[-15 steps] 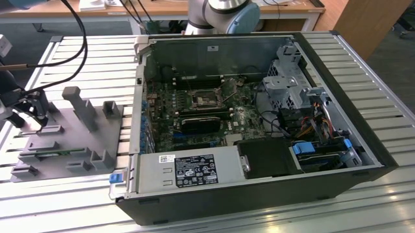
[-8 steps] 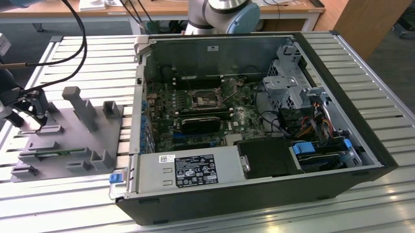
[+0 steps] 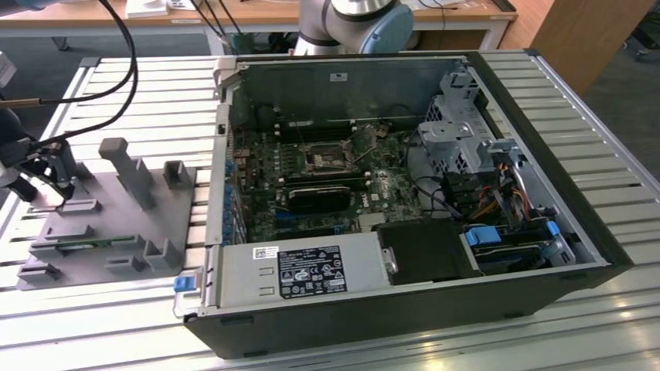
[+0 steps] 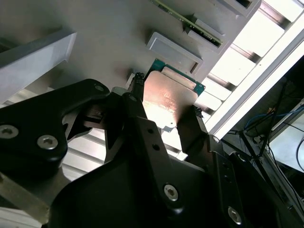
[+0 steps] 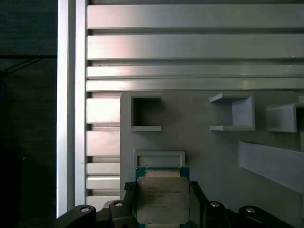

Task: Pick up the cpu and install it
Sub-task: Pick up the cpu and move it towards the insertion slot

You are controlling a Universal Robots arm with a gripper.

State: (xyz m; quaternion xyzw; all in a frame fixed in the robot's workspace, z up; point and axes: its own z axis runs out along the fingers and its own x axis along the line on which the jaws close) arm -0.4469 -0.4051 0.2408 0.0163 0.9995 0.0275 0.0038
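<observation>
The cpu (image 5: 161, 198), a small square chip with a silvery top plate and a green rim, sits between the black fingers of my gripper (image 5: 161, 190). One finger presses on each of two opposite edges. In the second wrist view the cpu (image 4: 168, 97) reflects light, and the gripper (image 4: 164, 102) is shut on it just above the grey tray (image 4: 95, 42). In the exterior view the gripper (image 3: 46, 185) hangs over the tray's (image 3: 113, 232) side at the exterior view's left. The square metal-framed socket (image 3: 328, 158) lies on the motherboard inside the open computer case (image 3: 413, 193), far from the gripper.
The grey tray carries raised posts (image 3: 129, 166) and small walled pockets (image 5: 145, 113). Black cables (image 3: 124, 54) run to the arm at the exterior view's left. The ribbed metal table (image 5: 190, 47) stretches beyond the tray. Drive cages and wiring (image 3: 495, 185) crowd the case's side at the exterior view's right.
</observation>
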